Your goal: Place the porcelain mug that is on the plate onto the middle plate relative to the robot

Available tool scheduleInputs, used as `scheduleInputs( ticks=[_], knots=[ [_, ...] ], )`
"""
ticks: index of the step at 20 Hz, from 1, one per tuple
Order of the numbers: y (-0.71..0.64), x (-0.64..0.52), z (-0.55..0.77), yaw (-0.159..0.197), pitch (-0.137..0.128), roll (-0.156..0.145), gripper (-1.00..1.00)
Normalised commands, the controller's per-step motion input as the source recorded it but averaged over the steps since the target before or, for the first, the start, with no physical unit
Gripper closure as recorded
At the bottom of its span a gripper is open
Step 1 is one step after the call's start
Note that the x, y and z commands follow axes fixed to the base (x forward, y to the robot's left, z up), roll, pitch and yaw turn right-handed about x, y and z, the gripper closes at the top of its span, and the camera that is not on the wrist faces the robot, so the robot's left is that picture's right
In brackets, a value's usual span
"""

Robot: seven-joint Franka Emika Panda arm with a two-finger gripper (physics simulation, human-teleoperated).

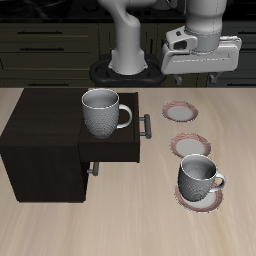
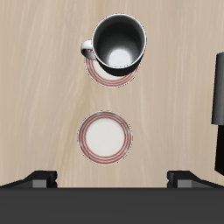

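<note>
- The porcelain mug (image 1: 200, 179) stands upright on the plate (image 1: 199, 197) at the lower right of the exterior frame, nearest the worktop's (image 1: 120, 225) front edge, its loop handle pointing toward the right of that frame.
- The middle plate (image 1: 191, 148) lies bare just behind it, and a third plate (image 1: 180, 111) lies farther back again; the three form a short row running from the front edge toward the robot's base.
- The hand (image 1: 201, 70) hangs high at the upper right of the exterior frame, well apart from the mug. It carries nothing; the wrist view shows only two dark finger ends at the frame's edge with a wide gap between, so I judge it spread open, though the fingertips themselves are poorly seen.
- The step in hand is the reach: bring the hand forward and down until it is over the mug.
- To do it well, centre one finger inside the rim and one outside the wall on the side away from the handle, or straddle the whole body if the span allows, and descend straight so the mug is not tipped off its plate.
- The larger mug (image 1: 102, 111) in the dark cabinet's open top drawer is a look-alike and should be left alone.
- The carry afterwards is short; a modest lift clears the plate rim.
</note>
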Motion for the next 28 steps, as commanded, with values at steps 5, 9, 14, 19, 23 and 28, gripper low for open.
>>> scheduleInputs(
  ticks=[5,9,14,19,23,28],
  knots=[
    [0.15,0.42,-0.02,0.011,-0.004,0.014,-1.00],
    [0.06,0.37,-0.01,-0.015,0.000,-0.011,-1.00],
    [0.23,0.44,-0.13,0.041,0.013,0.024,-1.00],
    [0.06,0.39,-0.09,0.027,0.011,-0.002,-1.00],
    [0.06,0.30,0.08,0.022,-0.009,0.032,-1.00],
    [0.01,0.31,0.09,0.005,-0.010,-0.006,-1.00]
  ],
)
